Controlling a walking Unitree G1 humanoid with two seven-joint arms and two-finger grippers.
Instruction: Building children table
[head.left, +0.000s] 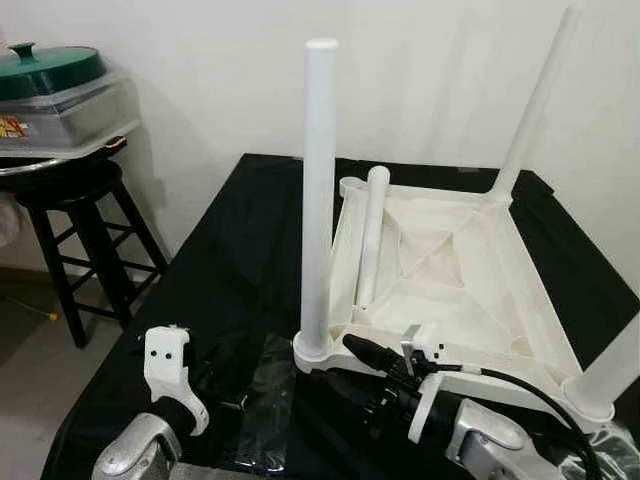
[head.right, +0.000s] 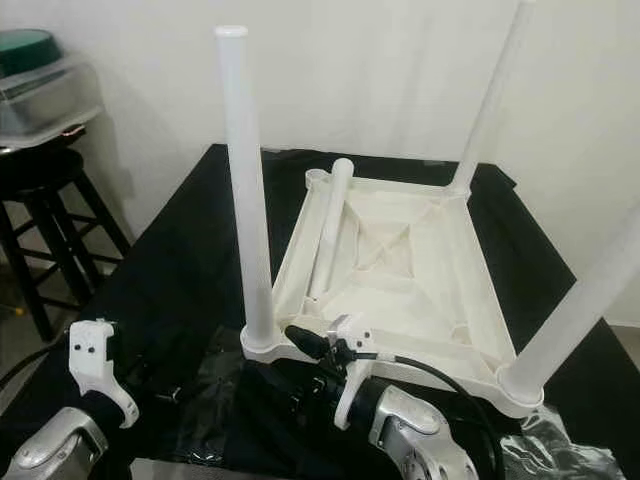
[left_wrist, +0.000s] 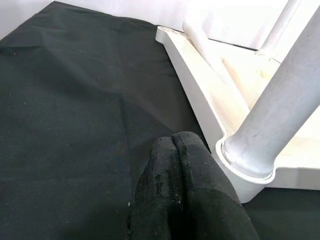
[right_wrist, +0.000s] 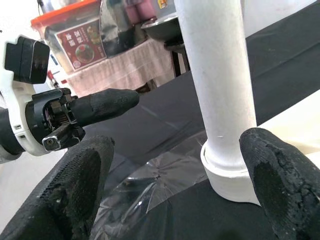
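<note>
A white children's table top (head.left: 500, 290) lies upside down on a black cloth. Three white legs stand in its corner sockets: near left leg (head.left: 320, 200), far right leg (head.left: 535, 100), near right leg (head.left: 615, 370). A loose leg (head.left: 372, 235) leans inside the top against the far left corner. My right gripper (right_wrist: 175, 185) is open and low over the cloth; the near left leg's base (right_wrist: 225, 170) stands just beyond its fingers (right_wrist: 280, 180). My left gripper (left_wrist: 175, 165) is shut on nothing, left of that same base and pointing at it.
A black wooden stool (head.left: 80, 220) at the left carries a clear bin with a green lid (head.left: 50, 65). Clear plastic wrap (head.left: 265, 400) lies on the cloth (head.left: 230, 250) by the near left corner. A white wall stands behind.
</note>
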